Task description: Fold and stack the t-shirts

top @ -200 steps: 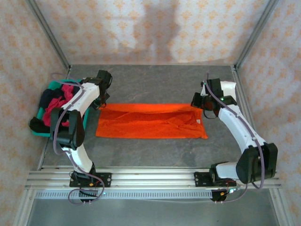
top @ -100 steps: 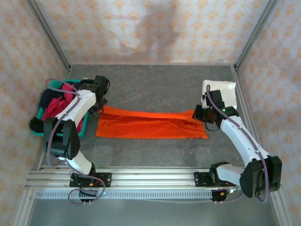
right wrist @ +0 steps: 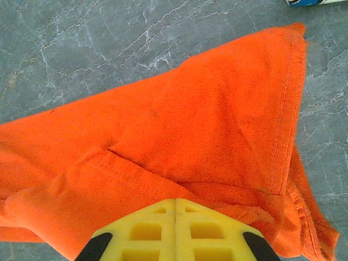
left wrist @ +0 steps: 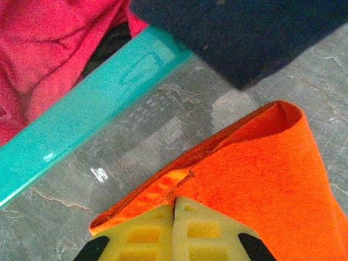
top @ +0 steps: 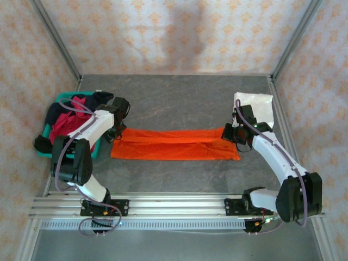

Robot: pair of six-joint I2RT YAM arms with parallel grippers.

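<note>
Both pairs of jaws have come nearer since a second ago. They have drawn the far edge of the orange shirt toward its near edge, so what lay as a broad rectangle is now a narrower strip folded lengthwise.

The left jaws are clenched on the folded edge at the shirt's left end. From the left wrist, the yellow fingers sit pressed together with orange cloth pinched at their tips and a raised fold running away from them. The right jaws are likewise clenched on the shirt's right end, where the fingers meet with a hemmed layer of orange spread out beyond them.

The left arm reaches in from the near left and the right arm from the near right. The shirt is stretched left to right between them across the middle of the grey counter.

Just beside the shirt's left end stands a teal basket at the counter's left side. It is heaped with a crimson shirt and a navy shirt, and the navy one hangs out over the rim toward the orange cloth. A white shirt lies on the counter at the far right, just beyond the right jaws.
</note>
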